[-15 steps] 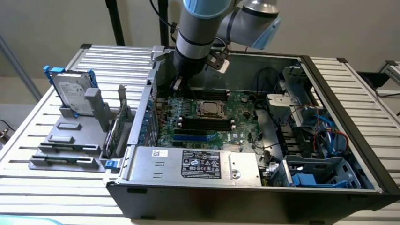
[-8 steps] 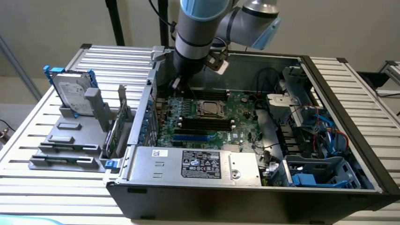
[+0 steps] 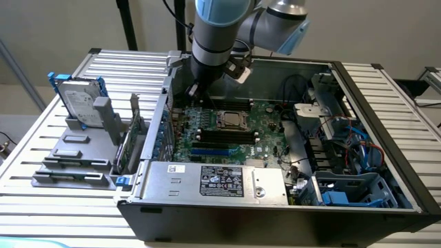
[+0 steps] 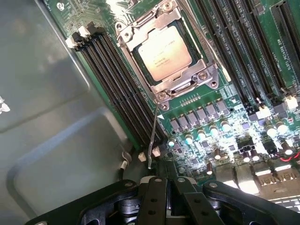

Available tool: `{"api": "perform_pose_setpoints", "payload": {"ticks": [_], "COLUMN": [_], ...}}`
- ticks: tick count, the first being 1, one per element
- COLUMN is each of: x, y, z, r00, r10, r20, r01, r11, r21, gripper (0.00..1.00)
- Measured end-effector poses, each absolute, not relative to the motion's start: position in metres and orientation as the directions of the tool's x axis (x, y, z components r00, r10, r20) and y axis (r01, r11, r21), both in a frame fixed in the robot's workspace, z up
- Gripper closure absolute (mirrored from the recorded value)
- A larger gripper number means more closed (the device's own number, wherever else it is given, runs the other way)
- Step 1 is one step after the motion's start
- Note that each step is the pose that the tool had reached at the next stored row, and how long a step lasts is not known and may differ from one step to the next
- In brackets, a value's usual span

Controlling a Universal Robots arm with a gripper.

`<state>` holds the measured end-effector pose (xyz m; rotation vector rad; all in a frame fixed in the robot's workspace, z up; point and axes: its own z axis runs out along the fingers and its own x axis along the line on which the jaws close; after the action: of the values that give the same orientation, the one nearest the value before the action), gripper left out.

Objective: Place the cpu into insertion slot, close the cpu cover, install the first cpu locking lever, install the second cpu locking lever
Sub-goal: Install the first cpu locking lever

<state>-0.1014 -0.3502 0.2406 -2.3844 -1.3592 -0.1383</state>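
exterior view: soft, even room light, shadows faint. ribbed table (image 3: pixel 386 93) bright, inside of the computer case (image 3: pixel 289 70) noticeably dimmer. wrist view: motherboard (image 4: pixel 211 101) well lit, blown-out white glare on the metal connectors (image 4: pixel 246 176) and capacitor tops (image 4: pixel 200 135); cpu (image 4: pixel 164 51) evenly lit, warm tint; case wall (image 4: pixel 42 117) dull grey with soft reflections.

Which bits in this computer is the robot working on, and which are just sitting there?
For the job:
cpu
cpu cover
locking lever
gripper

Just sitting there:
hard drive
power supply
memory slots
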Motion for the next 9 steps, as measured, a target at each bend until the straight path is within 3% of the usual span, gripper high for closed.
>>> {"api": "perform_pose_setpoints", "payload": {"ticks": [9], "x": [-0.1002], "y": [-0.3471], "z": [0.2406], "r00": [0.535], "r10": [0.797], "r20": [0.281], "r01": [0.839], "r11": [-0.461], "r21": [-0.289], "gripper": [0.89]}}
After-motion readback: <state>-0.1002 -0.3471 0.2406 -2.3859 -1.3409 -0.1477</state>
